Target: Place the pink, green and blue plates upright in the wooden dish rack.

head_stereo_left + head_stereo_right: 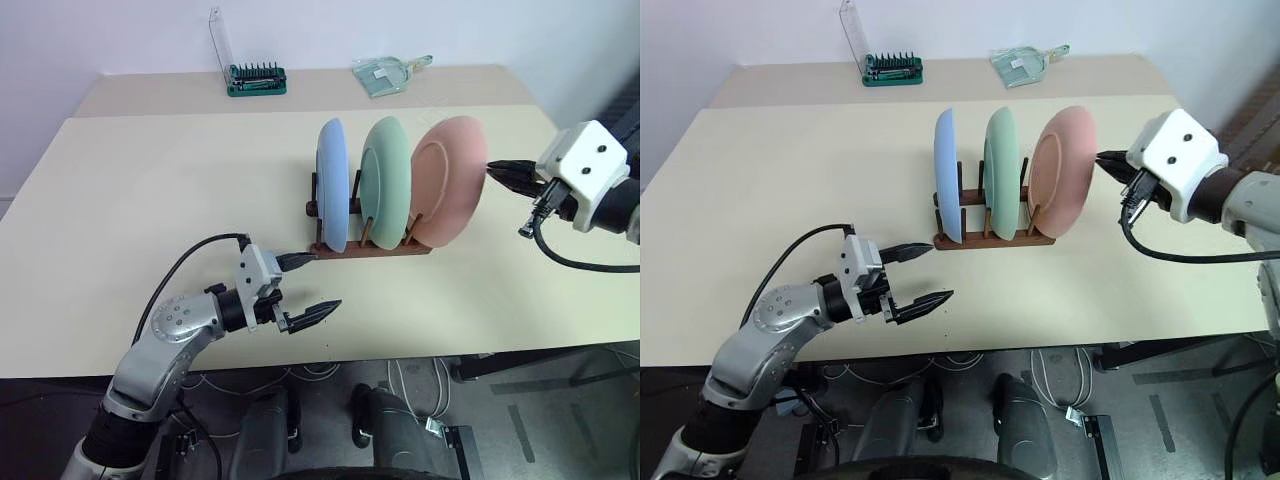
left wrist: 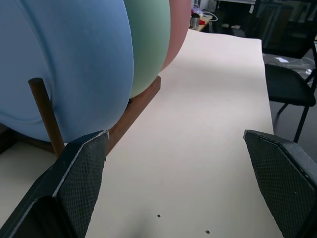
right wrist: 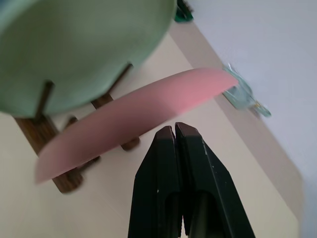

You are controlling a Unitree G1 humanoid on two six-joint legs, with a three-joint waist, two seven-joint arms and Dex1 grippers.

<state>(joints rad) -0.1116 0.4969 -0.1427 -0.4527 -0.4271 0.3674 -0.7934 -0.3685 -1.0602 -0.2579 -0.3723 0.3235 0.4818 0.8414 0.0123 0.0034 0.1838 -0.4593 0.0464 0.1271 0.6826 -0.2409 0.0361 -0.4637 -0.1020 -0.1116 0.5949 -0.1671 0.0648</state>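
Note:
The wooden dish rack (image 1: 372,248) stands mid-table with all three plates upright between its pegs. The blue plate (image 1: 333,185) is on the left, the green plate (image 1: 387,180) in the middle, and the pink plate (image 1: 450,180) on the right, leaning outward. My left gripper (image 1: 322,282) is open just in front of the rack's near left end, with nothing between its fingers (image 2: 84,168). My right gripper (image 1: 492,168) is shut and empty. Its tips (image 3: 175,129) are right at the pink plate's (image 3: 138,116) right rim. I cannot tell whether they touch it.
A green bit set with a clear lid (image 1: 257,78) and a clear greenish dustpan (image 1: 385,75) sit at the back, on the adjoining table. A black chair (image 2: 290,84) stands past the table's right end. Bare tabletop (image 1: 150,220) lies left of and in front of the rack.

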